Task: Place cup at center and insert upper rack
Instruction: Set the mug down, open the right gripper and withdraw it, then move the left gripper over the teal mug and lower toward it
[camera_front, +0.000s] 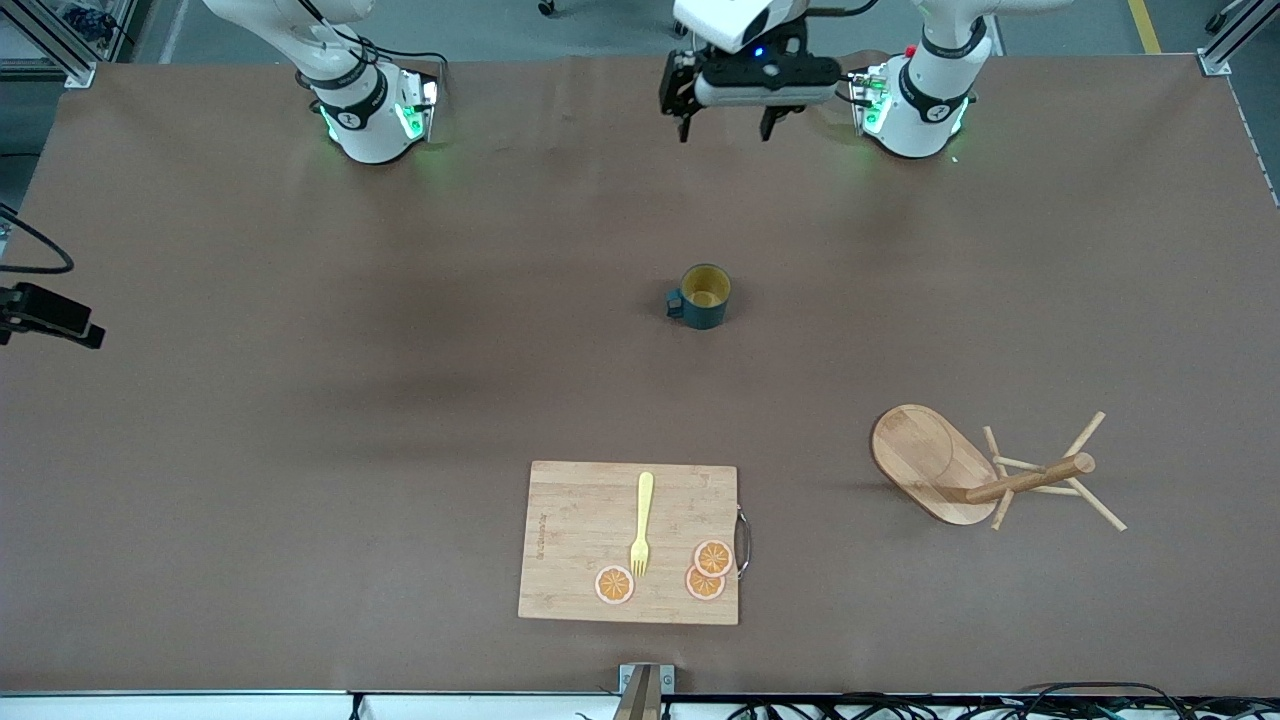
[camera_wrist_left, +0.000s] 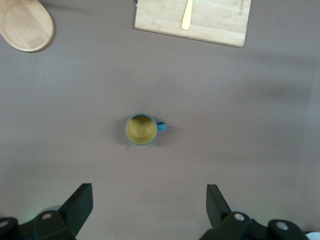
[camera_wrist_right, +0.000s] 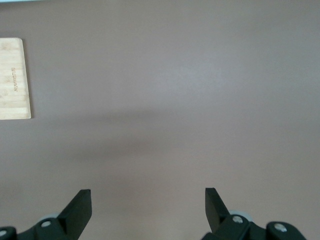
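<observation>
We see nothing done yet. Table (camera_front: 200, 400) w/ cutting board (camera_front: 590, 520) at the edge nearest the front cam, fork (camera_front: 641, 524) + 3 orange slices (camera_front: 713, 558) on it. Mug tree (camera_front: 950, 470) stands upright toward the left arm's end, near that same edge, untouched. Cup (camera_front: 706, 296) upright around mid-table, already about central we'd say. Left gripper (camera_front: 724, 120) hangs over the base edge, jaws spread wide, empty. Right gripper (camera_wrist_right: 148, 200) also wide, empty, over bare table; that arm waits. Left to do: maybe nudge the cup, then fit it on the mug tree's upper rack.

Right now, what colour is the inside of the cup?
Yellowish; the cup shows it best in the left wrist view.
</observation>
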